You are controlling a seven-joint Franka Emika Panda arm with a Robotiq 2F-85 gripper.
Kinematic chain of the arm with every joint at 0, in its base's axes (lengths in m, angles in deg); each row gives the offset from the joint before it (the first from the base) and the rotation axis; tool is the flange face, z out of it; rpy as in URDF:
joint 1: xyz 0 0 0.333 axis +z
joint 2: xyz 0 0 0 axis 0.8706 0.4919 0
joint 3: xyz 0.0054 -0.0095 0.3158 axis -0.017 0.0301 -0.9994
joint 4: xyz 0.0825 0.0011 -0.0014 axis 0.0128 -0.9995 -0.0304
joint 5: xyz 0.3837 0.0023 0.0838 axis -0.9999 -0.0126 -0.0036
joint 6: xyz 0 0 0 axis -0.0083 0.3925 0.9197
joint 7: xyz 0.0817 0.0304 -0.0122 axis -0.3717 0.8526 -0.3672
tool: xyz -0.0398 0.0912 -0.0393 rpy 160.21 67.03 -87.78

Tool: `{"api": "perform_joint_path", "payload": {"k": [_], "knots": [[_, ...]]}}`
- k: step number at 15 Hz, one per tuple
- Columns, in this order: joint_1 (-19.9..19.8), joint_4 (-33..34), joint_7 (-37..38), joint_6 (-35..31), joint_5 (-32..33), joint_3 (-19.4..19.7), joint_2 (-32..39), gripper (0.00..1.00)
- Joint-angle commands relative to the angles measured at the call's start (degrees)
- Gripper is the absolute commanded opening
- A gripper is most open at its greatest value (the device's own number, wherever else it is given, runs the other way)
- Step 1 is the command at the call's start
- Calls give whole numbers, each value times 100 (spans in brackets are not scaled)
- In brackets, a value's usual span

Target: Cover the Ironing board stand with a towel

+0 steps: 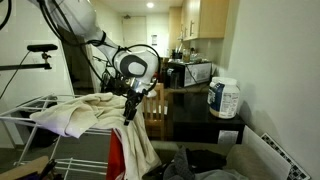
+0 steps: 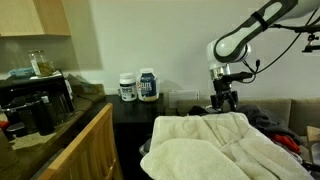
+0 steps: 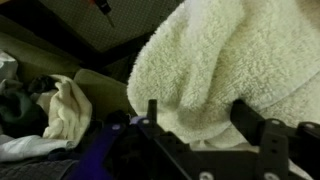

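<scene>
A cream towel [image 1: 75, 115] lies draped over the white wire stand [image 1: 18, 118], and its folds hang down the near side. In an exterior view the towel [image 2: 210, 145] fills the lower right. My gripper [image 1: 130, 100] hovers just above the towel's edge and points down; it also shows in an exterior view [image 2: 224, 100]. In the wrist view the fingers [image 3: 198, 118] are spread wide, with a fold of the towel [image 3: 230, 60] lying between them, not pinched. Most of the stand's top is hidden under the towel.
Two white jugs [image 1: 222, 98] [image 2: 140, 85] stand on a black table [image 1: 200, 120]. A microwave [image 1: 188, 72] and a wooden chair [image 1: 155, 108] are behind. A red cloth [image 1: 115, 155] hangs below the towel. Clothes [image 3: 65, 110] lie on the beige sofa. A wooden counter [image 2: 80, 150] is near.
</scene>
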Motion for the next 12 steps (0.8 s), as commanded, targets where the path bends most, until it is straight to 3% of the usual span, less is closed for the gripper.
{"api": "perform_joint_path", "payload": {"k": [1, 8, 12], "knots": [[-101, -389, -304, -366, -201, -11, -202, 45], [-156, -460, -365, -569, -234, 3, -179, 2], [-129, -484, -421, -595, -161, -11, -260, 0]]}}
